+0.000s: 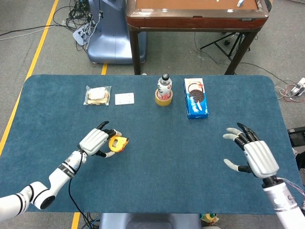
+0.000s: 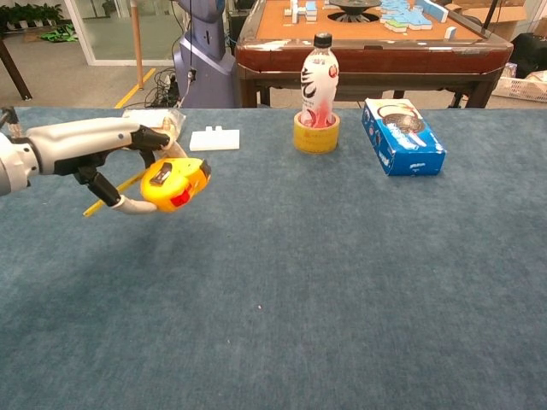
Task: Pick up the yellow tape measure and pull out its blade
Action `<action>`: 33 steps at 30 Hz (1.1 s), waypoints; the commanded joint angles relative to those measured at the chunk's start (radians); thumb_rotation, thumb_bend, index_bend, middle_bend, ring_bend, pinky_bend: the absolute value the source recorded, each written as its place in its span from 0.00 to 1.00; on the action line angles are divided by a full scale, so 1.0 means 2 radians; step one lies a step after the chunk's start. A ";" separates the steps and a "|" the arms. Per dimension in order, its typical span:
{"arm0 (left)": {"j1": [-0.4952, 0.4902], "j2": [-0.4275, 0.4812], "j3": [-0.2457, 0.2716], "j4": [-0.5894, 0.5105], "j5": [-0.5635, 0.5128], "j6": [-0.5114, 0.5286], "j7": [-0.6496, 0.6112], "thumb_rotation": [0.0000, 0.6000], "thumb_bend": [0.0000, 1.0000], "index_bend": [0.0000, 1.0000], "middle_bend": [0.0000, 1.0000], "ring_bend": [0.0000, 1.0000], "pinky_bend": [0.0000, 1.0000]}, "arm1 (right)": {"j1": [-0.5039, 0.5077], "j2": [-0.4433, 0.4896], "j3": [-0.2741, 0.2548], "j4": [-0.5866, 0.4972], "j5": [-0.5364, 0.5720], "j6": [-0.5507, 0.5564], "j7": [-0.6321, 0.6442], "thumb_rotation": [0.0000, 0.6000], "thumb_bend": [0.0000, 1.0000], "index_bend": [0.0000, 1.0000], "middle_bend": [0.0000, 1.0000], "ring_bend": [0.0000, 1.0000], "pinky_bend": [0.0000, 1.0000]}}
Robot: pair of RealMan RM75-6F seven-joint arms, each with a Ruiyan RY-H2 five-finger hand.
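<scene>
Left hand (image 2: pixel 102 149) grips the yellow tape measure (image 2: pixel 175 183), held clear above the table (image 2: pixel 342 282); its blade looks slightly extended. Right hand (image 1: pixel 250 151) hovers, fingers spread, holding nothing.

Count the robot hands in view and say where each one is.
2. The left hand holds the yellow tape measure above the table's left side; the right hand hovers open over the right side, seen only in the head view.

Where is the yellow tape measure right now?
The yellow tape measure is held off the table by the left hand, on the left side in both views, in front of the bagged sandwich.
</scene>
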 commanded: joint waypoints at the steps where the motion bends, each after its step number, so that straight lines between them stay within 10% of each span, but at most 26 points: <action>1: 0.013 0.024 -0.008 -0.053 -0.008 0.024 0.037 1.00 0.26 0.54 0.52 0.36 0.00 | 0.040 -0.013 0.018 -0.023 0.016 -0.044 0.002 1.00 0.28 0.34 0.16 0.00 0.06; 13: 0.024 0.046 -0.031 -0.172 -0.057 0.045 0.120 1.00 0.26 0.55 0.53 0.36 0.00 | 0.144 -0.089 0.055 -0.021 0.100 -0.152 -0.025 1.00 0.27 0.35 0.15 0.00 0.05; 33: 0.023 0.033 -0.039 -0.221 -0.074 0.059 0.177 1.00 0.25 0.55 0.54 0.36 0.00 | 0.235 -0.170 0.084 -0.006 0.213 -0.186 -0.074 1.00 0.26 0.35 0.13 0.00 0.03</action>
